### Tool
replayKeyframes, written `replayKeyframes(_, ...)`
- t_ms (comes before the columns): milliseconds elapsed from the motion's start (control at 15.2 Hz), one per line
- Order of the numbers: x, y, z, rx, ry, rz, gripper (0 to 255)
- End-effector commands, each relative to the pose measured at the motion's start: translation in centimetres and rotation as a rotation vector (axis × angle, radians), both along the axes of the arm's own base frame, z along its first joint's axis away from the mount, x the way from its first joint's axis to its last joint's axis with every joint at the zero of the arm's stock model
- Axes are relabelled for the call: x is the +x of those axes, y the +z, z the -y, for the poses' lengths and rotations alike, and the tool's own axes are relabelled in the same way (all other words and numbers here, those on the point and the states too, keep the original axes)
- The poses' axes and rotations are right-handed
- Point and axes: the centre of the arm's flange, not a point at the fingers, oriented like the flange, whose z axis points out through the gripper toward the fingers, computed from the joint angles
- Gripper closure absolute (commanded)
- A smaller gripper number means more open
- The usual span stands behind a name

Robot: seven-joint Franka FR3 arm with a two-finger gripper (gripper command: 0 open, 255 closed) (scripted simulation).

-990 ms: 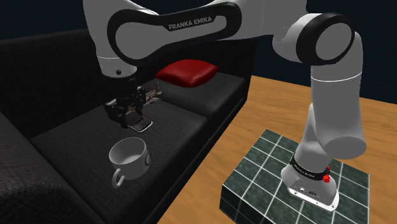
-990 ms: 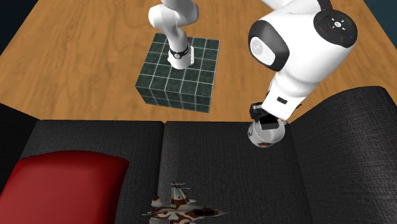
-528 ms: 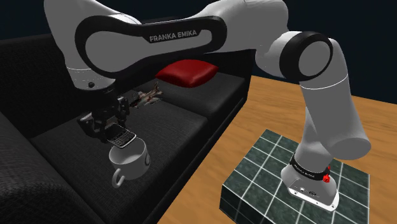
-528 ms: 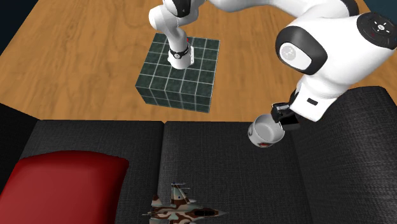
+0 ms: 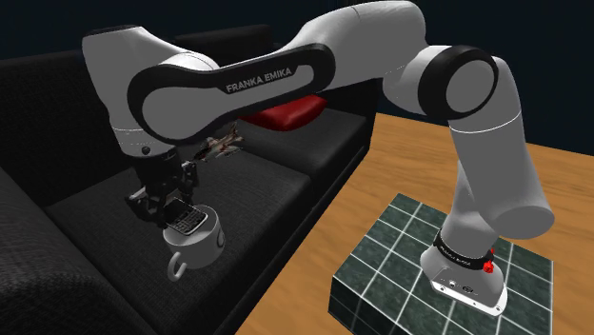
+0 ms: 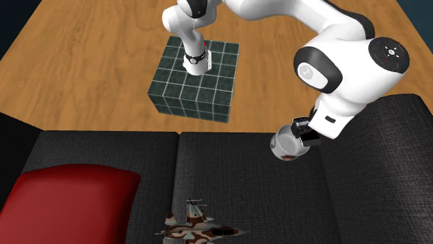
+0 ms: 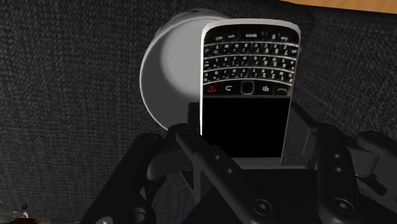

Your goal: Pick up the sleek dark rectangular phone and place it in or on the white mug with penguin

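Phone: The dark rectangular keypad phone with a black screen (image 7: 248,89) hung keypad end first over the mug's mouth, in the lower left of the shoulder view.
Gripper: The black two-finger gripper (image 7: 247,132) was closed narrowly on the phone's screen end, a finger pressed against each long edge.
Mug: The white handled mug (image 5: 195,238) stood upright on the seat, its open mouth directly beneath the phone. Any print on it was too small to read.
Change: A second earlier the hand had been carrying the phone above and to the right of the mug in the shoulder view. It had since swung across and dropped until the phone's leading end met the rim.
Meaning: The carry looked all but finished. What remained was probably a short descent and a release.
Risk: The phone might catch on the rim or tip the mug on the soft seat.
Setting: A black fabric sofa (image 5: 86,228) bore a red cushion (image 6: 69,201) and a camouflaged toy jet (image 6: 198,223). The dark green tiled stand (image 5: 390,262) sat on the wooden floor (image 5: 409,157) at lower right.
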Motion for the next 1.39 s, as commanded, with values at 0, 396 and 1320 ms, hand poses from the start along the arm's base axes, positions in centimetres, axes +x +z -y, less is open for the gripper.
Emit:
replayKeyframes(0,0.0,-1.2,0.0,0.0,0.0,0.0,255)
replayKeyframes(396,0.0,-3.0,0.0,0.0,0.0,0.0,255)
replayKeyframes(1320,0.0,0.9,0.3,0.0,0.0,0.0,0)
